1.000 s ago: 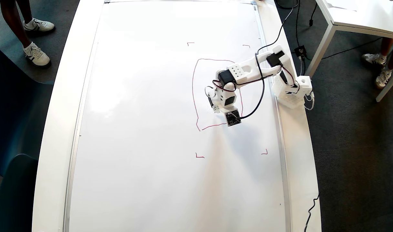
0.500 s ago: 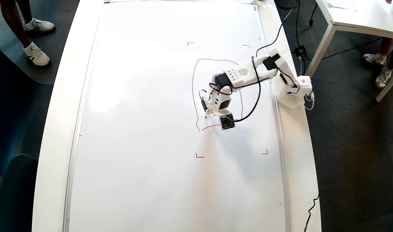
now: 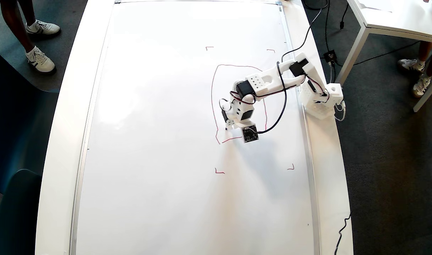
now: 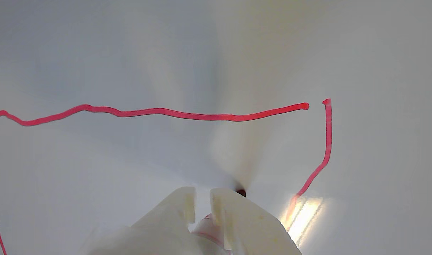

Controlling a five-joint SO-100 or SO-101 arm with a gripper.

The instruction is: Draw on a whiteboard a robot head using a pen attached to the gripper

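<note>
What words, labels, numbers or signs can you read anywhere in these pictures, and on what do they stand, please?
None: no readable text in either view.
The whiteboard carries only red strokes: the unfinished robot head outline and small corner marks.
The gripper and pen show no lettering.

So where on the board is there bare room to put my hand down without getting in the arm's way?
The whole left half of the whiteboard is bare, from its silver frame to the red outline, and so is the strip below the lower corner marks. It is crowded inside the outline, where the gripper and its pen work.
</note>
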